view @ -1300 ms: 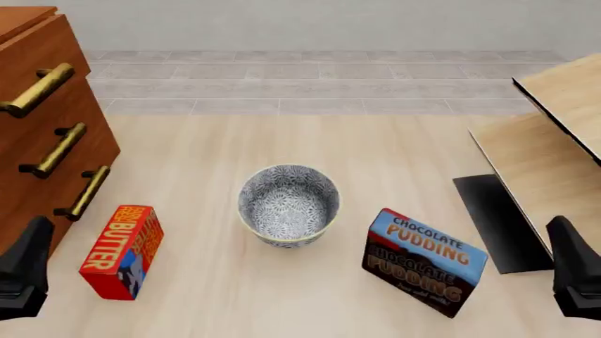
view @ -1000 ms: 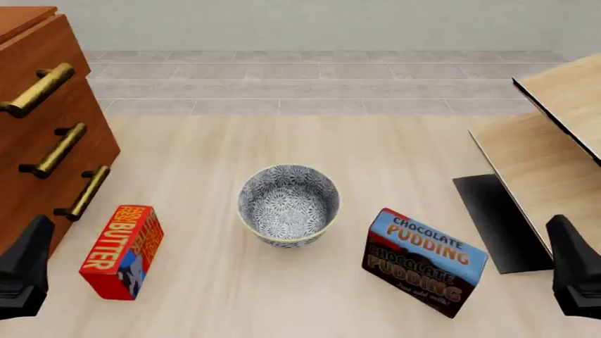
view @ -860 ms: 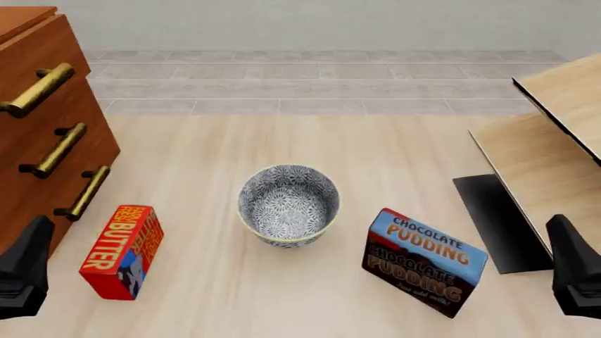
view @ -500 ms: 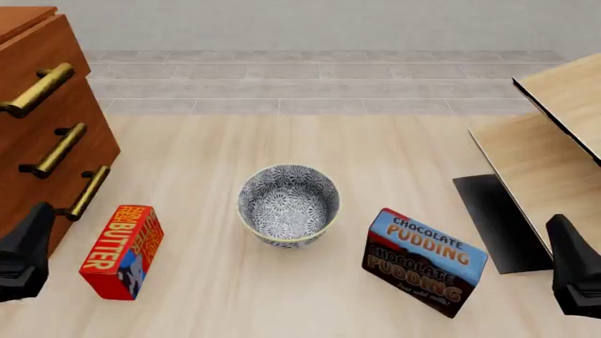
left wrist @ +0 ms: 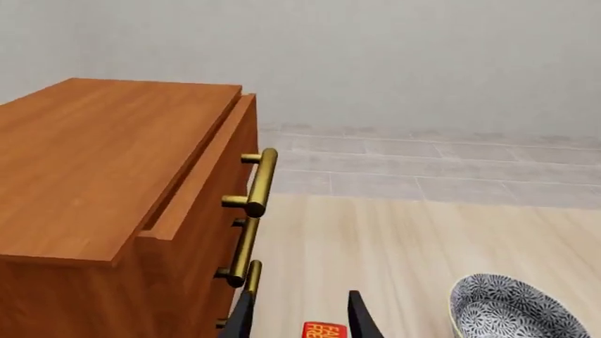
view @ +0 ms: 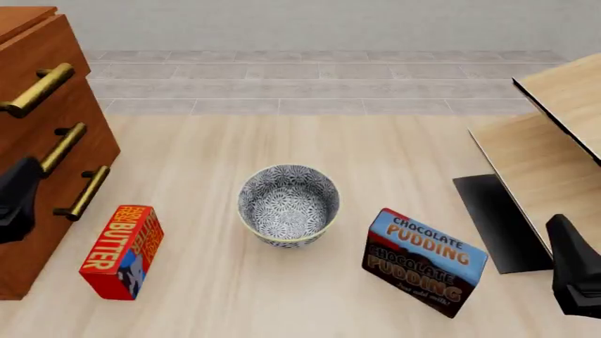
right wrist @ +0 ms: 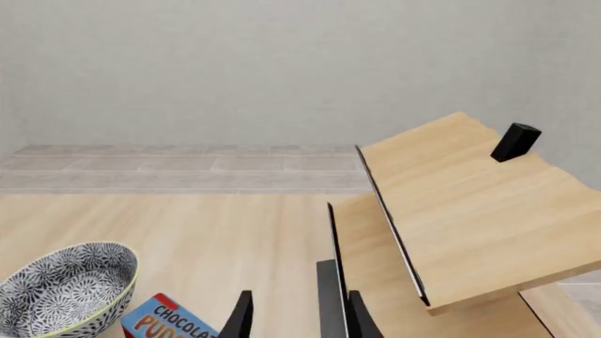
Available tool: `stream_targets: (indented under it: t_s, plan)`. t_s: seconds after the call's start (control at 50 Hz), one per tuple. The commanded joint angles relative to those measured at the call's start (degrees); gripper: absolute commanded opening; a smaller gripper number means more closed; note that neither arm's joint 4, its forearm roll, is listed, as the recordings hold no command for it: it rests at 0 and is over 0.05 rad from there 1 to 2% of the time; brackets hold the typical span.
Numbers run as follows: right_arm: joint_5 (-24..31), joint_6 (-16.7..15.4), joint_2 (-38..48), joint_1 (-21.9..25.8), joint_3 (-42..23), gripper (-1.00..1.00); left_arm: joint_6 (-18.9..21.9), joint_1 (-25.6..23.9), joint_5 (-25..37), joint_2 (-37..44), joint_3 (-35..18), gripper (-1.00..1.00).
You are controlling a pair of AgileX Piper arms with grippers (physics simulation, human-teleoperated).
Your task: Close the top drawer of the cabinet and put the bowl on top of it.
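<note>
— Cabinet [view: 42,105] first, at the far left: where does the top drawer [left wrist: 202,186] sit?
— Its front stands a little proud of the carcass; the left wrist view shows a gap behind its upper edge, so it is not fully in. Its brass handle [view: 38,89] is the uppermost of three.

— And the left gripper [view: 17,201]?
— It hangs in front of the lower drawers, level with the middle handle, holding nothing. The wrist view shows only two dark finger tips [left wrist: 246,320] with a gap between them, so the claw reads as released.

— Next along?
— A red box [view: 120,251] lies on its side on the table [view: 376,155], lettered "BUTTER". Then the bowl [view: 288,204], upright and empty, near the table's middle, apart from both boxes.

— Right of the bowl?
— A blue and brown box [view: 424,262], tilted, reading "CHOCOLATE PUDDING" twice.

— The right gripper [view: 575,278]?
— Low at the right edge, beside the pale wooden furniture [view: 554,141], touching nothing. Its finger tips [right wrist: 359,320] stand apart in the wrist view, so it too is unclenched and empty
</note>
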Motion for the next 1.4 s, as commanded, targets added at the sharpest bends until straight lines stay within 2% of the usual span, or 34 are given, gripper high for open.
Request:
stream_targets:
  t_s: [0.02,0.36,0.84,1.4]
  plan:
    - [0.2,0.0,-0.3,0.0,0.0,1.0,0.0,0.6,-0.3,4.3,-2.4,1.0]
    - [0.2,0.0,-0.3,0.0,0.0,1.0,-1.8,1.7,-3.1,9.6,-2.9,1.0]
    - [0.2,0.0,-0.3,0.0,0.0,1.0,-2.1,2.8,-6.8,15.3,-3.7,1.0]
    - [0.2,0.0,-0.3,0.0,0.0,1.0,-3.3,8.8,-10.9,20.6,-4.1,1.0]
